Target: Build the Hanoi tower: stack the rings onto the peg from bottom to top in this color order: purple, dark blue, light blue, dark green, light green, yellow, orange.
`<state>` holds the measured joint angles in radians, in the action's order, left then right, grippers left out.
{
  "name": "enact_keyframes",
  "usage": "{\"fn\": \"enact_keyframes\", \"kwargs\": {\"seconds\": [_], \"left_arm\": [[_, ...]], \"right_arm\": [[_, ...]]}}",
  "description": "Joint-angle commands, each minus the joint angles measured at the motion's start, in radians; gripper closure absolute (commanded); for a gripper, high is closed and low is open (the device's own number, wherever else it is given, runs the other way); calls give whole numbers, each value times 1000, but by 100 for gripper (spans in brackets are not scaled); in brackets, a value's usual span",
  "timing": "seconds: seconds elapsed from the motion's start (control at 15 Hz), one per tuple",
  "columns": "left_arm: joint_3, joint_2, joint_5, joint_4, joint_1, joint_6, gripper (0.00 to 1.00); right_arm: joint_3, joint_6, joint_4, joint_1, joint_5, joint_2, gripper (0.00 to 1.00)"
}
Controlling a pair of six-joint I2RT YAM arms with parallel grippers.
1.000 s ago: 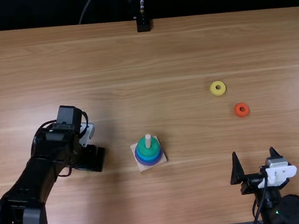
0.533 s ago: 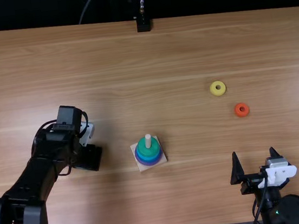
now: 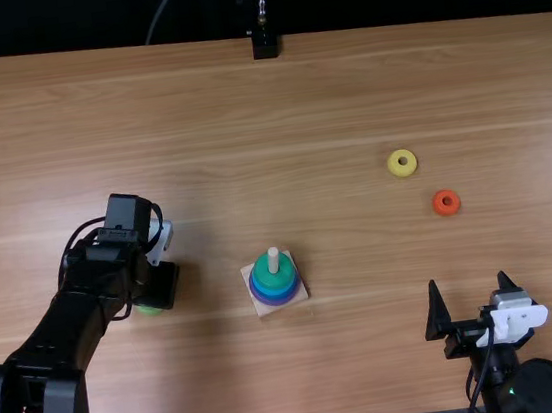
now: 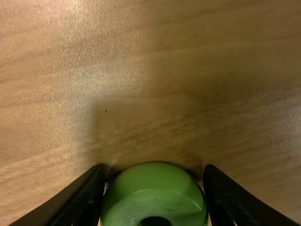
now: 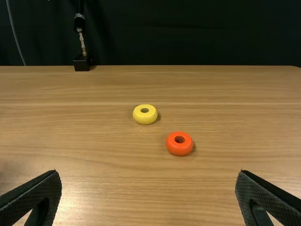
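Across the top view I see the wooden table (image 3: 292, 94), which carries everything I work with. Largest on it is the left arm (image 3: 64, 323), reaching up along the left side, and then the right arm (image 3: 525, 387), low at the right. At its end, my left gripper (image 3: 159, 281) points down to the table, well apart from the stand. By the left wrist view, this left gripper (image 4: 155, 174) is partly closed, with one finger against each side of the light green ring (image 4: 155, 186), so I have hold of it. Whether the ring touches the wood, I cannot tell. My right gripper (image 3: 469, 289) is wide open near the close edge and holds nothing.

Left of the table's middle, the square base (image 3: 265, 310) bears the upright peg (image 3: 273, 258). On it the purple ring (image 3: 278, 302) is lowest, blue (image 3: 276, 294) is above, and the dark green ring (image 3: 263, 274) is on top, with the peg's tip coming out. Smaller are the loose ones at the right: the yellow ring (image 3: 393, 163) lies flat, and the orange ring (image 3: 438, 204) lies flat near it, a bit closer to me.
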<state>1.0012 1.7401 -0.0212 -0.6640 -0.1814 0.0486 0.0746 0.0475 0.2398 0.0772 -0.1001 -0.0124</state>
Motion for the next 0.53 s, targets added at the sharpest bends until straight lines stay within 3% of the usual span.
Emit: {"fn": "enact_keyframes", "kwargs": {"seconds": [0.0, 0.47], "left_arm": [[-6, 6, -3, -28, 10, 3, 100], [412, -11, -6, -490, -3, -4, 100]], "right_arm": [[-59, 2, 83, 10, -8, 12, 0], [-59, 2, 83, 10, -8, 12, 0]]}}
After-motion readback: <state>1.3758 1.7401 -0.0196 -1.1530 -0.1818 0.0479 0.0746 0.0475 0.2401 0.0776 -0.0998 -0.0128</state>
